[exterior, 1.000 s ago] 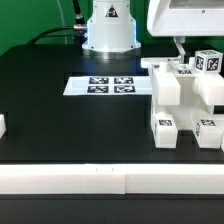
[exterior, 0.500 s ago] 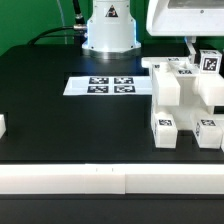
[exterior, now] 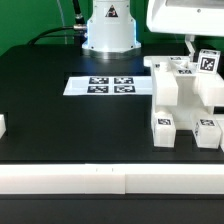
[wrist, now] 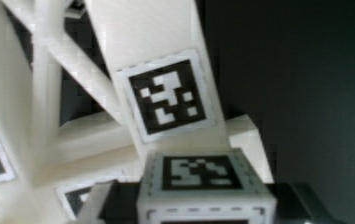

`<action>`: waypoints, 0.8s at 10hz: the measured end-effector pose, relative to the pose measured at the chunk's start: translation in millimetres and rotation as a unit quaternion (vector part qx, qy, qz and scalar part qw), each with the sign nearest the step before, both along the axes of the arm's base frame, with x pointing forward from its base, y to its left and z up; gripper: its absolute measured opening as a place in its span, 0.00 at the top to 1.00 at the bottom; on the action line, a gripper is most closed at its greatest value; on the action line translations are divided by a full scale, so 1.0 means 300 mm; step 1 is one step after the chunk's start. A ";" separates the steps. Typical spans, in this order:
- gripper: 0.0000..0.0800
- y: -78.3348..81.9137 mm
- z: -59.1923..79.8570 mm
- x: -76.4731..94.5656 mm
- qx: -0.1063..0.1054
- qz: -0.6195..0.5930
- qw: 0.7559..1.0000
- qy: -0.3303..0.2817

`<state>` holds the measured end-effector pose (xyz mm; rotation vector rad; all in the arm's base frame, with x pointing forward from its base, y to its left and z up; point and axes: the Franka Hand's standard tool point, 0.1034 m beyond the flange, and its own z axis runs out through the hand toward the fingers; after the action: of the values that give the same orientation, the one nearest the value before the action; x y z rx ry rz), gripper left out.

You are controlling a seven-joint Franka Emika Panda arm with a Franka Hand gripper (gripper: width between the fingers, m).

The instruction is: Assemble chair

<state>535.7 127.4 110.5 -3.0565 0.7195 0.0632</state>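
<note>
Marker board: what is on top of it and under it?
Nothing lies on the marker board; all four tags show. Under it is the black table, covered there.

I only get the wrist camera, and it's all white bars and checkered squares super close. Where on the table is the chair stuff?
Observer: The chair parts stand bunched together at the exterior view's right, on a black table.
Operator: Is anything else on the table?
Observer: Yes, the marker board lies flat near the middle, in front of the robot's base.
Operator: Are any pieces far away from the bunch?
Observer: One small white piece sits alone at the exterior view's left edge. It is cut off there, so I can't tell what it is.
</note>
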 end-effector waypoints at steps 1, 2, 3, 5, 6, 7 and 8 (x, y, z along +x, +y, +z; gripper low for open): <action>0.64 0.001 0.000 0.000 0.000 -0.022 1.000 0.000; 0.64 0.004 0.000 -0.001 0.001 -0.067 0.998 0.001; 0.64 0.005 0.000 -0.001 0.000 -0.092 0.996 0.002; 0.64 0.008 0.000 -0.001 -0.001 -0.154 0.988 0.003; 0.64 0.011 0.000 -0.001 -0.001 -0.190 0.982 0.003; 0.64 0.013 0.000 -0.002 0.000 -0.220 0.975 0.005; 0.51 0.013 -0.001 -0.002 0.000 -0.210 0.978 0.005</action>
<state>535.0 131.3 110.3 -2.8306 1.3421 0.0762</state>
